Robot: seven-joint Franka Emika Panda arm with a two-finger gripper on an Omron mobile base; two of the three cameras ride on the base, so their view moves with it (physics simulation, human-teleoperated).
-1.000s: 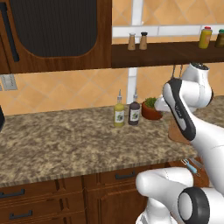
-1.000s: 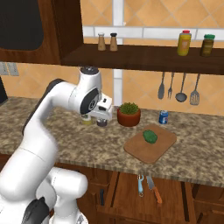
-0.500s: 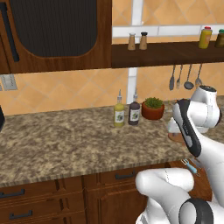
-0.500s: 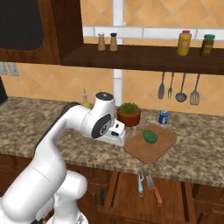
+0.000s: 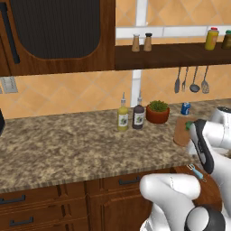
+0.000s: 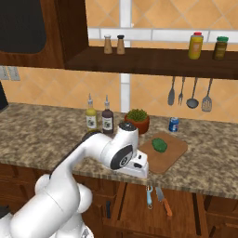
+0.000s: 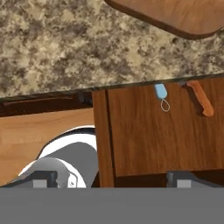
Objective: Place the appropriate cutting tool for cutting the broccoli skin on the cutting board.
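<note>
The reddish-brown cutting board lies on the counter with the green broccoli near its middle. An open drawer below the counter's front edge holds a blue-handled peeler and an orange-handled knife. My gripper is open and empty, and it points down over the counter edge, left of the board. From the hand, the peeler and the knife lie ahead at upper right, with the board's corner at the top. The arm partly hides the board in the left base view.
A potted plant and a blue can stand behind the board. Two bottles stand to the left. Utensils hang on the wall under a shelf of shakers and jars. Granite counter stretches left.
The arm has swung right and down, from near the bottles to the counter's front edge beside the board. The gripper stayed open.
</note>
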